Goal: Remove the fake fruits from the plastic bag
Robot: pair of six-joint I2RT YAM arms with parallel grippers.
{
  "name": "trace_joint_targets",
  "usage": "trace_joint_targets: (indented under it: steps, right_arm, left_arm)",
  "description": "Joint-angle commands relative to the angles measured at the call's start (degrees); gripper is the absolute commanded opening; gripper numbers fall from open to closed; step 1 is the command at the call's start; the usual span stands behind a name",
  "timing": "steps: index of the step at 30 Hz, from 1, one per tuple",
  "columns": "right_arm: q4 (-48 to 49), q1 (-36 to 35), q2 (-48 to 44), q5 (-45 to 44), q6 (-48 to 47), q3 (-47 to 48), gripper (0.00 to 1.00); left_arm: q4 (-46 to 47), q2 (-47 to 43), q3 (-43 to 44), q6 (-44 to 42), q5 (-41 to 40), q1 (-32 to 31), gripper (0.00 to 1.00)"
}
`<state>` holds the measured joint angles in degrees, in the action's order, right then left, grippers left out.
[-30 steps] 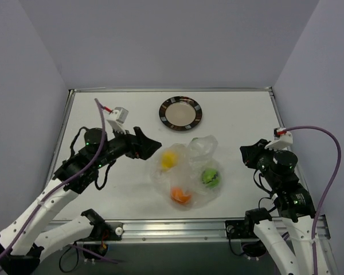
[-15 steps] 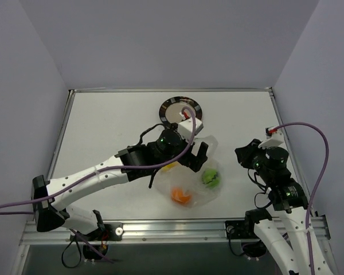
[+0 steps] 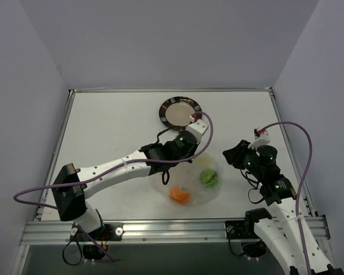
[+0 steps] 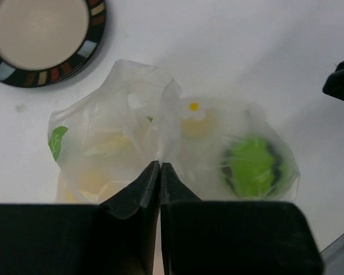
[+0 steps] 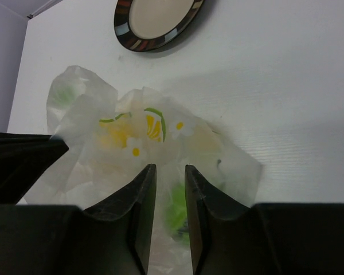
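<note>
1. Over the table, top external view: the left gripper is at the raised top of the plastic bag, which lies between both arms, near the plate; the green fruit and orange fruit lie inside the film; the left arm hides the yellow fruit in this view; the right gripper hovers beside the bag's right edge, apart from it.
2. Left wrist view: the fingers are closed, tips meeting at a raised fold of film and apparently pinching it; the yellow fruit shows faintly left of the fold, the green one right; this hold probably anchors the bag for opening.
3. Right wrist view: the fingers are narrowly parted and grip nothing; they point at the crumpled top above the green fruit, likely placed for a second, opposing hold; no fruit is out yet.
</note>
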<state>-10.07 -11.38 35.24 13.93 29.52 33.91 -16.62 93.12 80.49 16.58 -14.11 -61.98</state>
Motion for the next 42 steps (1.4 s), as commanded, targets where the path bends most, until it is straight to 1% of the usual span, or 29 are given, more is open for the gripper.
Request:
trace_joint_targets:
  steps: [1, 2, 3, 4, 5, 6, 7, 8, 9, 11, 12, 13, 14, 16, 17, 20, 21, 22, 23, 25, 26, 29, 31, 33, 34, 35, 37, 38, 42]
  right_arm:
    - [7.59, -1.63, 1.67, 5.40, 2.29, -2.27, 0.25]
    - [9.43, -3.11, 2.28, 5.58, 2.99, -2.71, 0.29]
    - [11.19, -4.17, 3.50, 5.23, 3.26, -3.23, 0.30]
    - [12.25, -5.22, 4.21, 4.44, 3.53, -3.50, 0.33]
    - [14.26, -8.11, 5.09, 2.43, 3.70, -3.59, 0.40]
    - [15.07, -9.88, 7.27, 1.28, 3.70, -3.59, 0.43]
    - [15.77, -11.63, 8.51, 0.23, 3.79, -3.07, 0.47]
    - [17.61, -13.65, 9.92, -0.83, 3.79, -2.63, 0.56]
    - [18.58, -17.94, 12.98, -3.27, 3.53, -2.10, 0.59]
    - [19.20, -22.26, 16.24, -7.14, 2.74, 0.53, 0.63]
    - [19.12, -26.37, 19.83, -11.60, 1.35, 1.50, 0.63]
    - [18.86, -27.90, 21.43, -13.65, 0.72, 2.55, 0.63]
    - [17.64, -29.04, 24.14, -16.98, 0.54, 4.30, 0.60]
    - [16.14, -31.42, 25.83, -22.43, -0.07, 5.28, 0.59]
    - [15.96, -32.04, 26.54, -23.33, -0.16, 5.29, 0.57]
    - [15.87, -35.63, 27.85, -23.34, -0.86, 5.37, 0.57]
    - [15.87, -36.95, 28.38, -23.34, -1.13, 5.55, 0.58]
    - [15.95, -39.92, 28.82, -24.03, -1.65, 5.81, 0.59]
    - [15.95, -41.34, 29.96, -24.22, -1.83, 6.25, 0.62]
    - [15.95, -43.63, 31.11, -24.74, -2.10, 7.57, 0.63]
    - [15.95, -45.12, 32.16, -24.74, -2.27, 8.10, 0.61]
    - [15.87, -47.06, 33.83, -25.27, -2.89, 9.68, 0.50]
    - [16.04, -47.42, 34.54, -25.71, -2.45, 10.47, 0.47]
    - [16.30, -47.60, 36.47, -27.02, -2.19, 10.65, 0.50]
    - [16.74, -47.60, 37.26, -27.90, -2.18, 10.82, 0.52]
    - [16.83, -47.60, 39.27, -28.52, -2.10, 11.00, 0.60]
    - [18.05, -47.60, 41.39, -29.49, -1.83, 11.79, 0.70]
    - [18.76, -47.60, 43.57, -29.32, -1.83, 12.14, 0.73]
    - [22.54, -47.69, 47.63, -26.68, -1.92, 14.34, 0.73]
  left_arm:
    - [4.92, -10.14, -3.65, 3.36, -4.79, 3.26, 0.02]
    - [5.80, -11.98, -5.76, 6.42, -3.92, 4.40, 0.02]
    - [7.20, -15.65, -10.48, 7.93, -2.69, 5.54, 0.02]
    - [9.74, -17.34, -12.88, 9.42, -1.37, 7.38, 0.02]
    - [10.72, -19.19, -15.08, 11.61, -1.19, 8.09, 0.02]
    - [11.52, -22.16, -18.58, 12.42, -1.10, 8.62, 0.02]
    - [12.74, -23.41, -20.18, 13.03, -1.01, 9.58, 0.02]
    - [13.10, -24.56, -21.50, 13.82, -1.10, 9.85, 0.02]
    - [13.45, -26.48, -22.64, 14.18, -1.18, 10.12, 0.02]
    - [14.07, -28.16, -25.64, 15.58, -0.92, 10.64, 0.02]
    - [14.33, -29.56, -26.60, 16.11, -0.92, 10.73, 0.02]
    - [14.77, -30.27, -28.44, 16.46, -0.92, 10.82, 0.02]
    - [14.69, -30.98, -29.33, 17.43, -1.70, 10.82, 0.02]
    - [13.81, -33.00, -31.87, 18.48, -3.02, 10.91, 0.02]
    - [13.37, -34.22, -32.75, 18.92, -3.90, 10.91, 0.02]
    - [12.14, -35.90, -35.82, 19.81, -4.70, 10.91, 0.02]
    - [11.88, -36.95, -36.71, 20.24, -5.05, 10.91, 0.02]
    - [11.96, -37.39, -37.50, 21.12, -5.40, 10.91, 0.02]
    - [12.14, -38.36, -39.08, 21.56, -5.58, 10.91, 0.02]
    - [12.58, -39.07, -40.05, 22.00, -6.28, 10.91, 0.02]
    - [12.58, -39.76, -40.49, 22.01, -6.46, 10.82, 0.02]
    - [12.14, -41.17, -42.25, 22.18, -7.25, 10.82, 0.02]
    - [12.49, -42.05, -44.44, 22.97, -7.60, 10.82, 0.02]
    - [13.63, -43.20, -46.72, 23.41, -7.51, 10.82, 0.02]
    - [13.89, -43.55, -47.52, 23.76, -7.77, 10.82, 0.02]
    - [14.16, -44.33, -48.23, 23.94, -7.78, 10.82, 0.02]
    - [14.25, -45.04, -49.80, 24.20, -7.51, 10.82, 0.02]
    - [14.16, -45.57, -50.25, 24.20, -7.34, 10.82, 0.02]
    - [14.95, -46.27, -52.10, 24.46, -6.72, 10.91, 0.02]
